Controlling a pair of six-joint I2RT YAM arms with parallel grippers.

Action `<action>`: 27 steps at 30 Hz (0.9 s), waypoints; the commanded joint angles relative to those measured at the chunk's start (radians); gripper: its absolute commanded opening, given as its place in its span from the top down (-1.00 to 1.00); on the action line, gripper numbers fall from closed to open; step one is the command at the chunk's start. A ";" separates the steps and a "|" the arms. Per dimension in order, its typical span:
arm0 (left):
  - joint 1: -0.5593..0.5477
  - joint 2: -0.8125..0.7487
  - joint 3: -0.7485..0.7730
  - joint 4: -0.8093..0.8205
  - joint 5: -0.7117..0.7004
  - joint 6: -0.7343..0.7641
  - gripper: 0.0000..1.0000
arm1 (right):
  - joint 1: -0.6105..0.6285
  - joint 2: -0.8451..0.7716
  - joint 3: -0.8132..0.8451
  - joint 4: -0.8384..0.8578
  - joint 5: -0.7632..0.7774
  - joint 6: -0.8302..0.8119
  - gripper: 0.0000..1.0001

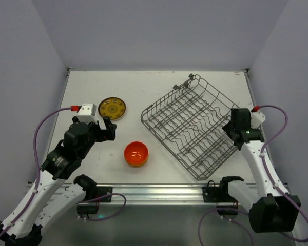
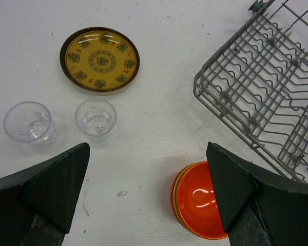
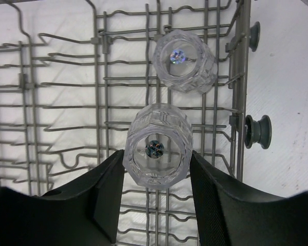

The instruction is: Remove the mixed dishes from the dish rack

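Plate (image 2: 99, 59), bowls (image 2: 200, 205) and 2 unloaded glasses (image 2: 28, 122) lay on the worktop (image 2: 159, 113), my left hand (image 2: 148, 148) stood wide apart and empty, and my right hand (image 3: 156, 164) clamped the near glass (image 3: 156, 148), with the far glass (image 3: 185, 61) also left in the dish rack (image 3: 239, 77).

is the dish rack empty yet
Not empty: the right wrist view shows two clear glasses inside the dish rack, the nearer held by the right gripper.

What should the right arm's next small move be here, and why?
Probably a straight lift. The right gripper looks closed on both sides of the near glass, which stands upside down among the wires of the dish rack, with a second glass just beyond it. Rising vertically should clear the tines without knocking that neighbour.
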 commanded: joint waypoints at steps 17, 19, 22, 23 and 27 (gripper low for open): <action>-0.008 -0.100 0.026 0.172 0.441 0.058 -1.00 | -0.003 -0.310 0.057 0.460 -0.943 0.054 0.86; -0.009 -0.091 0.015 0.269 0.570 0.035 -1.00 | 0.001 -0.295 0.013 0.584 -1.090 0.145 0.91; -0.008 -0.028 0.014 0.402 0.801 -0.011 -1.00 | 0.005 -0.261 -0.050 0.753 -1.160 0.214 0.92; -0.009 -0.006 0.014 0.439 0.895 -0.027 -1.00 | 0.009 -0.253 -0.075 0.793 -1.179 0.228 0.92; -0.009 0.098 -0.031 0.764 1.007 -0.176 -1.00 | 0.063 -0.226 -0.133 1.079 -1.254 0.347 0.92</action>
